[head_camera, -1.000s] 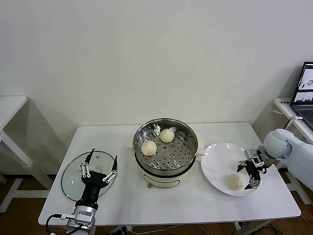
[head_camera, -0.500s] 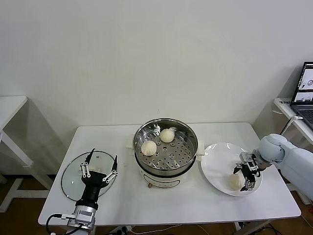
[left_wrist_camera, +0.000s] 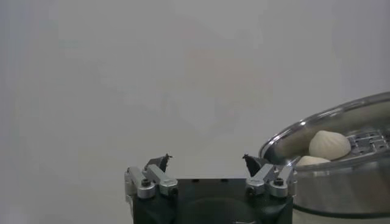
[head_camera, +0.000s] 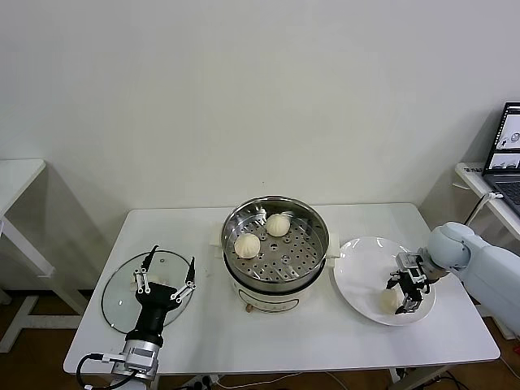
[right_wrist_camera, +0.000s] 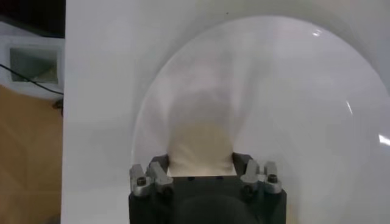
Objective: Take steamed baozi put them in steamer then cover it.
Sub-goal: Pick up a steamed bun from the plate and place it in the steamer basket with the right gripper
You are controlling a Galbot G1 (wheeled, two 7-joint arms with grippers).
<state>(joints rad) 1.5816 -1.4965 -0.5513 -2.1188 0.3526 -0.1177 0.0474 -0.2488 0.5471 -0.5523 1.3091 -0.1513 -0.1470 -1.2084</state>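
The steamer [head_camera: 244, 280] stands open at the table's middle with two baozi [head_camera: 247, 244] [head_camera: 278, 225] on its perforated tray. A third baozi [head_camera: 388, 300] lies on the white plate [head_camera: 361, 268] to its right. My right gripper [head_camera: 406, 294] is down on the plate, closed on that baozi [right_wrist_camera: 200, 143]. My left gripper [head_camera: 166, 275] is open and empty over the glass lid [head_camera: 122, 296]. The left wrist view shows the steamer [left_wrist_camera: 341, 189] and its baozi [left_wrist_camera: 329, 145]. I see a fourth baozi on the plate, mostly hidden under my right gripper.
The lid lies flat on the table's left part, the plate [right_wrist_camera: 292, 91] near the right edge. A laptop [head_camera: 508, 154] sits on a side table at the far right. Another white table [head_camera: 16, 175] stands at the far left.
My right gripper has moved left and down across the plate, from beside the baozi to straddling it. The left arm, lid and steamer have not moved.
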